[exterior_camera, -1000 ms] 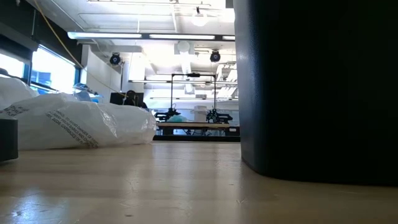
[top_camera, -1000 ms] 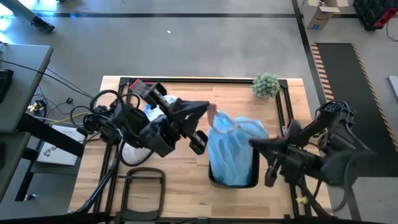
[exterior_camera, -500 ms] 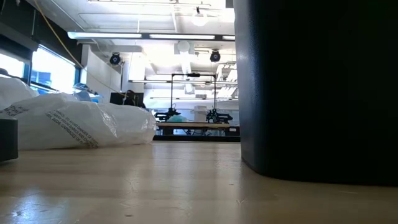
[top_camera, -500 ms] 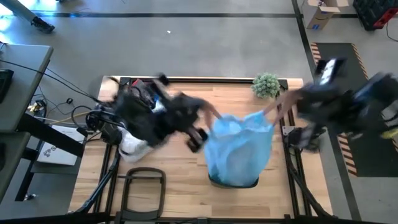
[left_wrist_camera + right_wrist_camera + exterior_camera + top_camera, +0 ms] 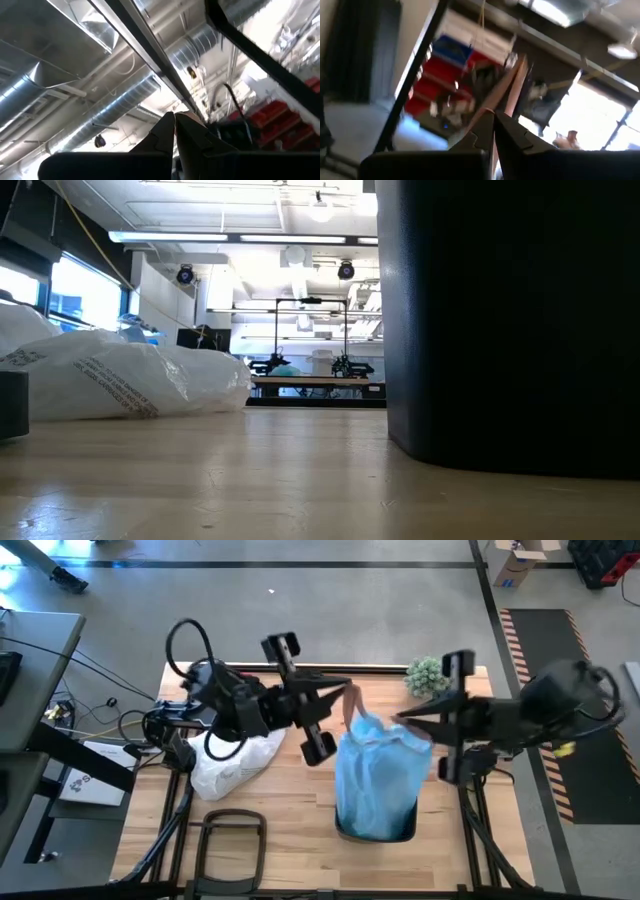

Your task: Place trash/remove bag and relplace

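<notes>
Crinkled translucent light-blue plastic bin liner [image 5: 378, 775] sits in the black bin [image 5: 376, 828] near the table's front centre, pulled up above the rim. Its reddish tie [image 5: 350, 705] stretches up at the liner's back left. Left gripper [image 5: 345, 686] raised over the table, fingers pressed together on the reddish tie. Right gripper [image 5: 397, 722] at the liner's upper right edge, fingers pinched together on a reddish strip [image 5: 507, 92]. White plastic bag [image 5: 235, 758] lies left of the bin; small green plant [image 5: 427, 675] at back right.
</notes>
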You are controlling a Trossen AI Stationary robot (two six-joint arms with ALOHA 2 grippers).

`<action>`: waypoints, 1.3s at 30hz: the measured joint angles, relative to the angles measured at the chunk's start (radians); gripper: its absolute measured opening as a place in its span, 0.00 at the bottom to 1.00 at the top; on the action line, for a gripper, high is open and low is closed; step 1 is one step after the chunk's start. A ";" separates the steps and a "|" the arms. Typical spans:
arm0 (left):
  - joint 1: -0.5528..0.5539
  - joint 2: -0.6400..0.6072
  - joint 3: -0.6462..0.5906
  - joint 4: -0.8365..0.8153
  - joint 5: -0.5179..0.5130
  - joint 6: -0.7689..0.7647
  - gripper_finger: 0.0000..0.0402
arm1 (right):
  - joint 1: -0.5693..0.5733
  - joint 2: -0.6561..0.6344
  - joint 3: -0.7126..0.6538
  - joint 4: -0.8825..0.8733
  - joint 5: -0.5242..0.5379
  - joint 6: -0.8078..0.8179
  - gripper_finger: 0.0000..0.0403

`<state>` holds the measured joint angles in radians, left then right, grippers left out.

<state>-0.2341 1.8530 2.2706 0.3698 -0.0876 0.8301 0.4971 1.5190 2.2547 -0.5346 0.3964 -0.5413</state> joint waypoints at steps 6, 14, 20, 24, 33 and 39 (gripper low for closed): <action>0.007 -0.002 0.000 -0.025 0.008 -0.054 0.00 | -0.012 0.000 -0.088 0.021 0.158 0.022 0.00; 0.009 0.002 0.000 -0.093 0.008 -0.083 0.00 | -0.066 0.008 -0.098 0.037 0.011 0.120 0.03; 0.013 0.011 0.000 -0.193 0.008 -0.121 0.00 | -0.119 0.033 -0.098 0.020 -0.116 0.227 0.17; 0.012 0.011 0.000 -0.240 0.008 -0.132 0.00 | -0.135 0.047 -0.098 0.000 -0.128 0.227 0.27; 0.009 0.009 0.000 -0.309 0.033 -0.179 0.00 | -0.137 0.053 -0.098 -0.004 -0.192 0.249 0.38; 0.009 0.006 0.003 -0.401 0.061 -0.228 0.00 | -0.137 0.054 -0.099 0.006 -0.204 0.225 0.34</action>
<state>-0.2254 1.8592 2.2736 -0.0309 -0.0269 0.6021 0.3597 1.5730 2.1557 -0.5283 0.1921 -0.3165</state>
